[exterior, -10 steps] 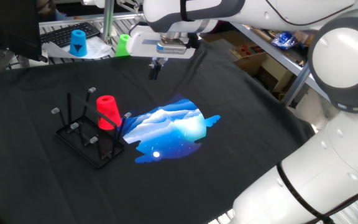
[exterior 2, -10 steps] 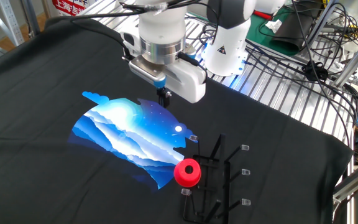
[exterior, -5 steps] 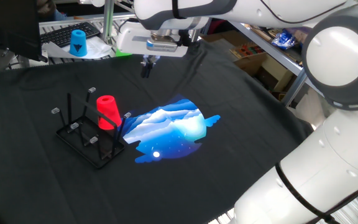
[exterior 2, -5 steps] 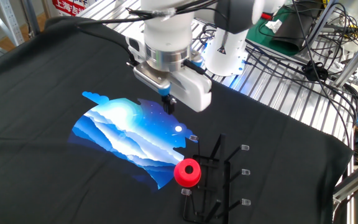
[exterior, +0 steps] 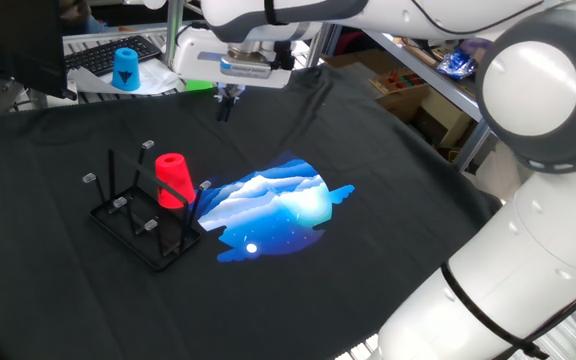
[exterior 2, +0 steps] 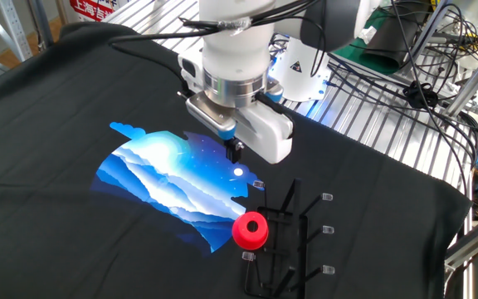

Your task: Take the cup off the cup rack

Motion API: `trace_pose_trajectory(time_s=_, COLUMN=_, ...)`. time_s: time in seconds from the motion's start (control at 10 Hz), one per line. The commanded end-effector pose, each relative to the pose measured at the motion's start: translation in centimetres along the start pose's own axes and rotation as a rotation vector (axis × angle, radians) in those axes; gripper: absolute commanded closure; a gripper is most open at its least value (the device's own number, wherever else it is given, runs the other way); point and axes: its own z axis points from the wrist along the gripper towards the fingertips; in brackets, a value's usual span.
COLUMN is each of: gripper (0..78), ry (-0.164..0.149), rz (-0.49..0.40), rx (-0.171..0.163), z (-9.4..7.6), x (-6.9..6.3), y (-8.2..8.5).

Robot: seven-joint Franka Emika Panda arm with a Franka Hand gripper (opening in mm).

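The red cup (exterior: 173,180) sits upside down on a peg of the black wire cup rack (exterior: 140,212) at the left of the black cloth. In the other fixed view the cup (exterior 2: 251,229) is at the middle of the rack's left side. My gripper (exterior: 227,103) hangs in the air above the cloth, behind and to the right of the rack, well apart from the cup. Its fingers look closed together and hold nothing. In the other fixed view the gripper (exterior 2: 234,151) is above the blue print, short of the rack.
A blue mountain print (exterior: 273,205) lies on the cloth right of the rack. A blue cup (exterior: 125,68) and a partly hidden green cup (exterior: 200,84) stand on the back bench by a keyboard (exterior: 108,55). Metal grating and cables (exterior 2: 405,83) lie behind the table.
My gripper has moved steadily left and towards the back in the one fixed view, drawing nearer the rack in the other fixed view. The cup and rack have not moved.
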Motion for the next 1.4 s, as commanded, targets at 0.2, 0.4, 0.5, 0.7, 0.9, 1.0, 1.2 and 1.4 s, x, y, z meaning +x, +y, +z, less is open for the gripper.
trace_pose_trajectory(time_s=0.2, gripper=77.6, ry=-0.014, rz=-0.001, rx=-0.005, z=-0.19, x=-0.30, y=0.19)
trace_pose_trajectory(time_s=0.4, gripper=77.6, ry=-0.018, rz=-0.005, rx=-0.024, z=-0.19, x=-0.30, y=0.19)
trace_pose_trajectory(time_s=0.5, gripper=77.6, ry=-0.017, rz=-0.014, rx=-0.023, z=-0.19, x=-0.30, y=0.19)
trace_pose_trajectory(time_s=0.7, gripper=77.6, ry=0.000, rz=-0.005, rx=-0.045, z=-0.19, x=-0.30, y=0.19)
trace_pose_trajectory(time_s=0.9, gripper=77.6, ry=-0.007, rz=0.017, rx=-0.046, z=-0.19, x=-0.30, y=0.19)
trace_pose_trajectory(time_s=1.0, gripper=77.6, ry=-0.010, rz=0.036, rx=-0.046, z=-0.19, x=-0.30, y=0.19)
trace_pose_trajectory(time_s=1.2, gripper=77.6, ry=-0.006, rz=0.042, rx=-0.051, z=-0.19, x=-0.30, y=0.19)
trace_pose_trajectory(time_s=1.4, gripper=77.6, ry=-0.004, rz=0.058, rx=-0.049, z=0.54, x=-0.32, y=1.01)
